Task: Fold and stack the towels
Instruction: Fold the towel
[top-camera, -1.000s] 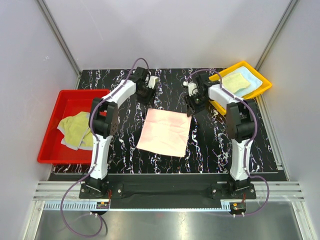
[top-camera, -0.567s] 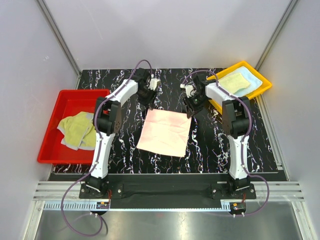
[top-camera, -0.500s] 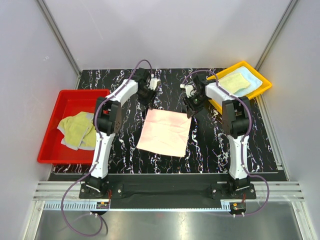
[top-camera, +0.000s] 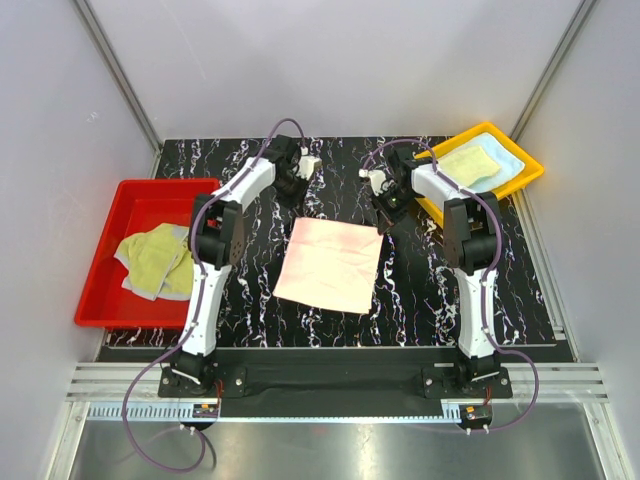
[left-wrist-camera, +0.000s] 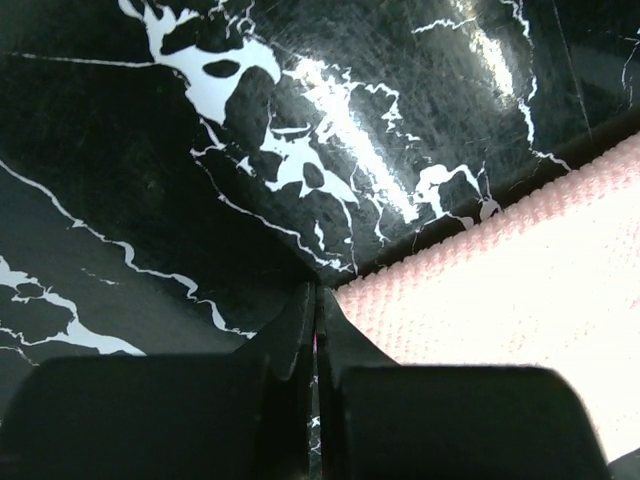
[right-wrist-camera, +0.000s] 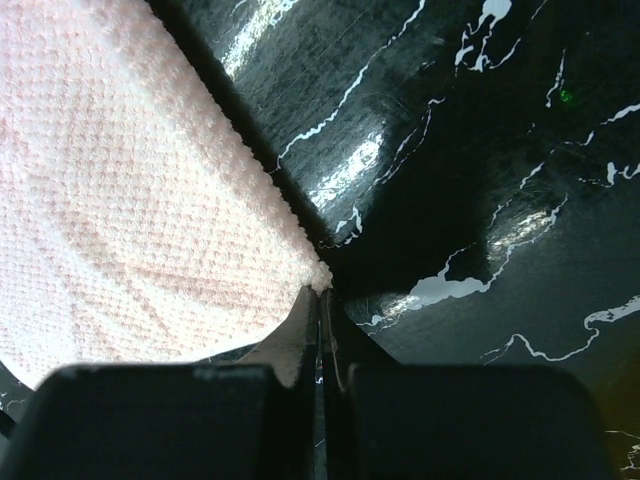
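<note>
At table (top-camera: 420, 290) centre: flat peach-pink towel (top-camera: 330, 265), far corners clamped by left gripper (left-wrist-camera: 316, 300) and right gripper (right-wrist-camera: 321, 300). Crumpled yellow-green towels (top-camera: 155, 262) held in red plastic tray (top-camera: 150, 198), 9 o'clock; folded pale towels (top-camera: 472, 162) in yellow plastic tray (top-camera: 530, 172), 2 o'clock.

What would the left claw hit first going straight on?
The left claw is shut right at a corner of the pink towel; pushing on, it meets that, then the black marbled table beneath, probably at once.

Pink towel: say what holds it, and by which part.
The pink towel is pinched by the left tool at its far-left corner and the right tool at its far-right corner.
</note>
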